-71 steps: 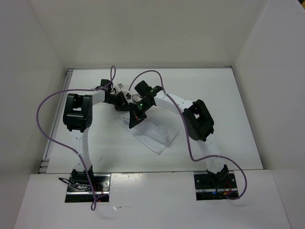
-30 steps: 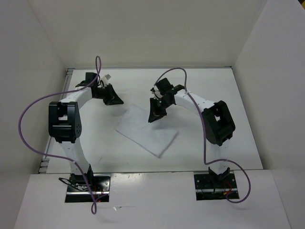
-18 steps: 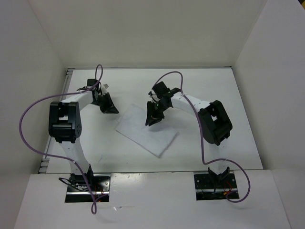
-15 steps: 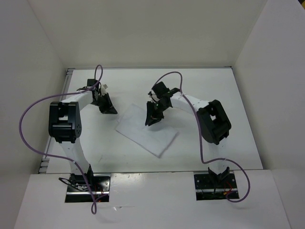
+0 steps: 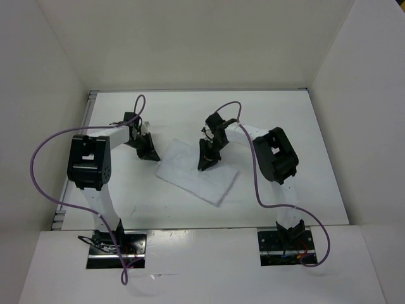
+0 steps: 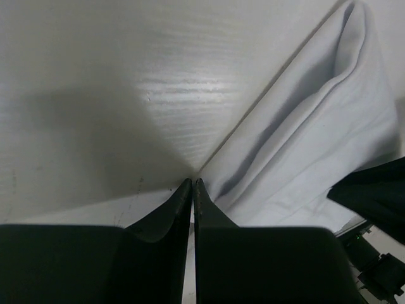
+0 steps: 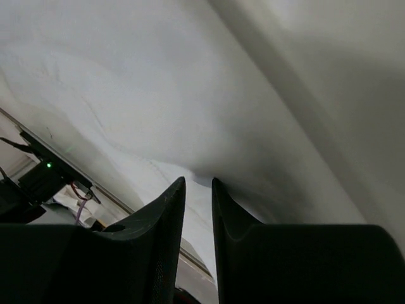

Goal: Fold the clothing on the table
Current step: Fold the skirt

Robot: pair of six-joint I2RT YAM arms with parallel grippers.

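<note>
The small, thin white fabric clothing lies mid-table, its long axis running from far-left to near-right; the left gripper, jaws pressed together, meets its far-left corner; the right gripper, jaws narrowly apart, rests on its middle.

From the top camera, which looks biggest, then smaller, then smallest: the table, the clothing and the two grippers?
1. the table
2. the clothing
3. the left gripper and the right gripper: both look about the same size, so I won't rank them.
</note>
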